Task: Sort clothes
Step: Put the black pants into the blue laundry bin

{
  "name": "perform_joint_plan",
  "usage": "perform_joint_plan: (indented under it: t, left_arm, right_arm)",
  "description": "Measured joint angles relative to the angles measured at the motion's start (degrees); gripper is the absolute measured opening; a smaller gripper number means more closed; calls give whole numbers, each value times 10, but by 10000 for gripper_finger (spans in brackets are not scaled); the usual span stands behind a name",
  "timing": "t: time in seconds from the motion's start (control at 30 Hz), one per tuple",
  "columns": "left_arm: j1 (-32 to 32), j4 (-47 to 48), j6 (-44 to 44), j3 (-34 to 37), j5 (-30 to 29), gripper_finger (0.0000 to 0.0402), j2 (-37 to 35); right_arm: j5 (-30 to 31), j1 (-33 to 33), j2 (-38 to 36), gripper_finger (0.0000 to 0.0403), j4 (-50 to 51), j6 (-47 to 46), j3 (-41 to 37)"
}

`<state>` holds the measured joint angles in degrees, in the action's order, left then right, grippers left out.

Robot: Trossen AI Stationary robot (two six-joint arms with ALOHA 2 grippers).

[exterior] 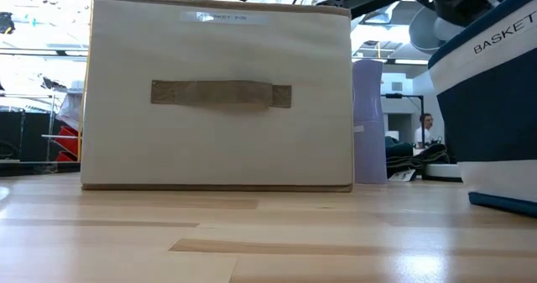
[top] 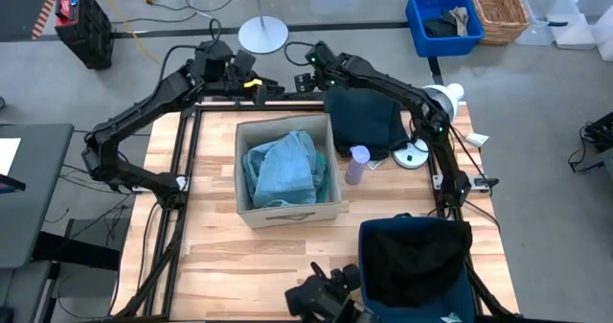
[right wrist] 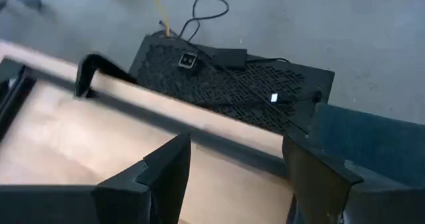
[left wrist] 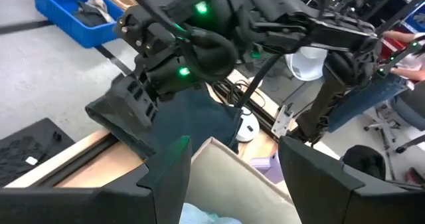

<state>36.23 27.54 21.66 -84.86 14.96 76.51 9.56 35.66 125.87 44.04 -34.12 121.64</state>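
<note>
A beige fabric box [top: 287, 206] stands mid-table and holds the bright turquoise garment [top: 285, 168] and the pale blue-grey garment [top: 257, 177]. The dark green garment [top: 362, 122] lies flat on the table, right of the box toward the far edge. The black garment [top: 412, 256] lies in the navy bin [top: 462, 294] at the near right. My left gripper [top: 263, 86] is open and empty above the far edge behind the box. My right gripper [top: 305, 80] is open at the green garment's far left corner [right wrist: 372, 144]; I cannot tell if it touches it.
A lavender bottle [top: 356, 165] stands between the box and the green garment. A white round object [top: 414, 155] and a white lamp head [top: 445, 95] sit at the right. A blue crate [top: 443, 16] and a wicker basket [top: 500, 9] stand on the floor beyond.
</note>
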Motion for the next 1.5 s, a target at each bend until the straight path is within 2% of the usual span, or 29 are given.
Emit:
perform_joint_plan:
  t: [0.23, 0.43, 0.77, 1.5]
  left_arm:
    - [2, 19, -13, 0, -7, 219, -19]
    - [7, 29, -25, 0, -7, 219, -34]
    - [7, 51, -39, 0, -7, 219, -54]
    - [7, 62, -36, 1, -7, 219, -65]
  right_arm:
    - [11, 16, 28, 254, 72, -27, -1]
    - [10, 14, 55, 254, 84, -50, -1]
    - [32, 17, 57, 254, 120, -65, -1]
    - [22, 9, 57, 254, 202, -62, -1]
